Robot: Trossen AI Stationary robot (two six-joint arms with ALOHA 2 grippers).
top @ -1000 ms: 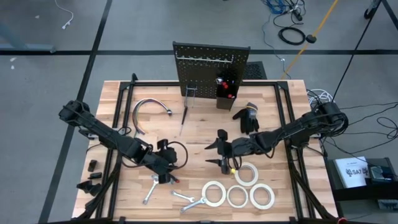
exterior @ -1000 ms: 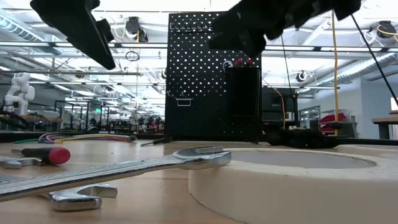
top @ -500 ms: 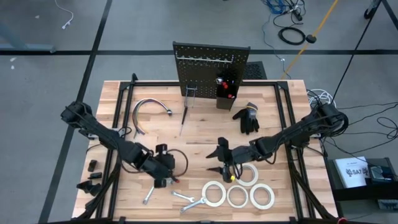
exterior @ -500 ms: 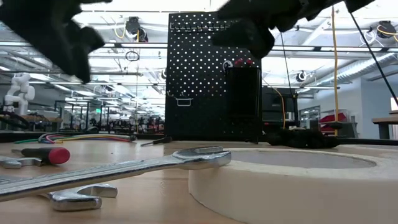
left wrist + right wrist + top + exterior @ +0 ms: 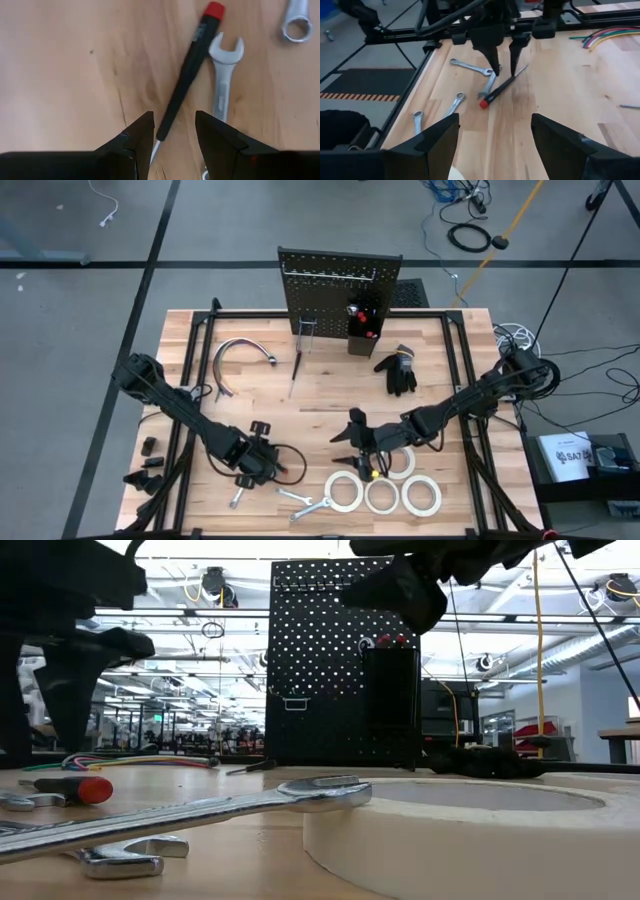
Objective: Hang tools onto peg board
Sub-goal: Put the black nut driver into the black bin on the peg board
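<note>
My left gripper [image 5: 172, 132] points down, open, low over the table near its front left. Its fingers stand on either side of a black screwdriver with a red cap [image 5: 186, 80] that lies flat on the wood; no touch shows. A silver wrench [image 5: 223, 75] lies flat beside the screwdriver. My right gripper [image 5: 352, 438] hangs open and empty above the table's middle, beside the white tape rolls [image 5: 381, 496]. The peg board [image 5: 338, 290] stands upright at the far edge.
More wrenches [image 5: 305, 502] lie near the front edge. A black glove [image 5: 397, 370], a curved bundle of coloured wires and another thin tool [image 5: 296, 370] lie in front of the peg board. A black bin [image 5: 362, 330] hangs on the board.
My left gripper has come down toward the table and toward its near edge, rolling about its own axis, and now straddles the screwdriver. My right gripper has drifted a little toward the near edge. Both stay open.
</note>
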